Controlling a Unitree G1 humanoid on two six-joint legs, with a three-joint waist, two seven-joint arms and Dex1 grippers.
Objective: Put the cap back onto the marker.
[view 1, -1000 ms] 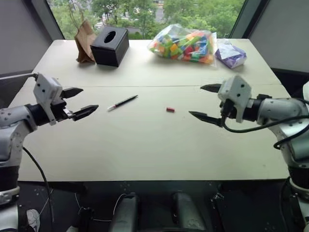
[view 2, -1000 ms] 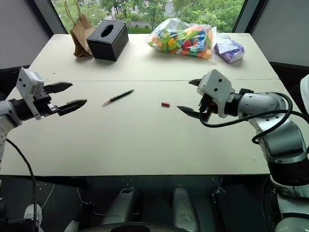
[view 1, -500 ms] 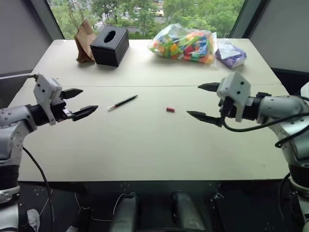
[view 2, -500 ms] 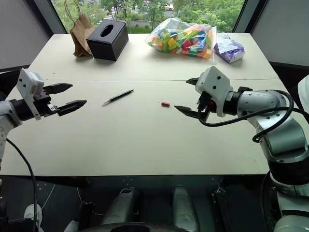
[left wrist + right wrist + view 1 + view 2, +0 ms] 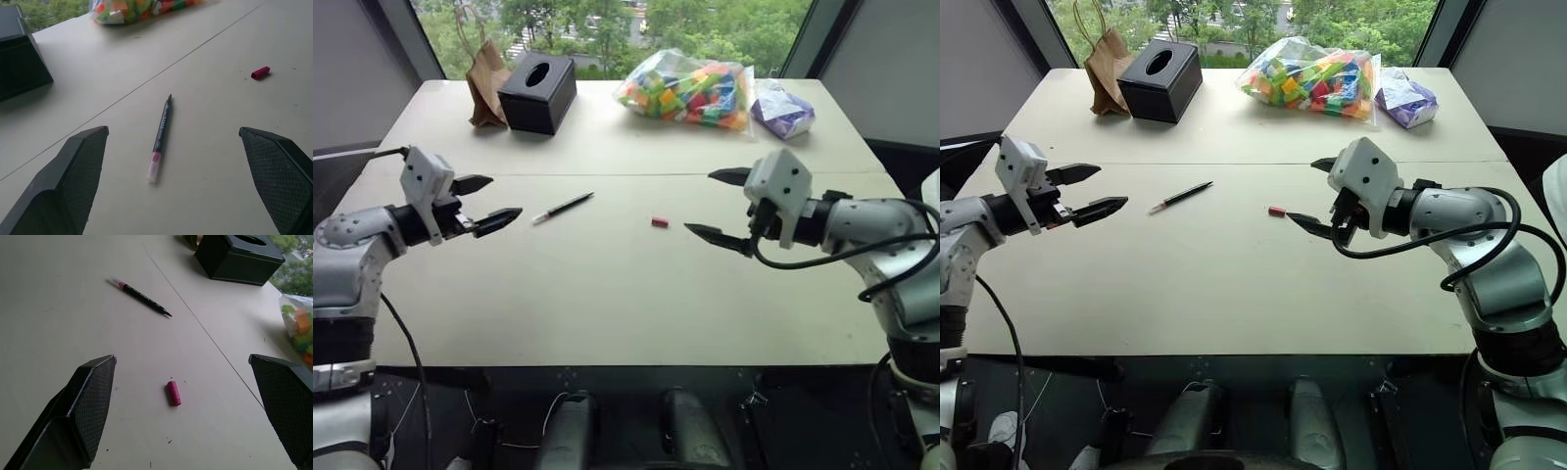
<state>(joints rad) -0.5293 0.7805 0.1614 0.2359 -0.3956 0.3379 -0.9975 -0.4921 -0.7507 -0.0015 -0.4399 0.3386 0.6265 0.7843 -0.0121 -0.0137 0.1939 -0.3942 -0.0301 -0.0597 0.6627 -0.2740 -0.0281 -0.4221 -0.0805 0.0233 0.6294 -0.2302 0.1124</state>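
**Both arms edge inward, marker and cap untouched**

Since a second ago our left gripper (image 5: pixel 489 201) has pushed forward toward the table's middle, and our right gripper (image 5: pixel 717 208) has drifted slightly inward as well. Each has its two black fingers spread wide apart with nothing between them, and both hover above the table (image 5: pixel 607 294) rather than resting on it.

We see the marker (image 5: pixel 563 208) lying flat on the pale tabletop, just past the tip of our left gripper, its whitish-pink end toward us and its dark tip pointing away toward the far side. It sits uncapped. We see the cap (image 5: pixel 659 222), small and red, lying on its side well apart from the marker, just beside the lower finger of our right gripper. In the right wrist view the cap (image 5: pixel 173 393) lies between the two spread fingers, with the marker farther off.

Along the far edge stand a black tissue box (image 5: pixel 537 92), a brown paper bag (image 5: pixel 486 83), a clear bag of coloured blocks (image 5: pixel 685 90) and a purple packet (image 5: pixel 782 108).
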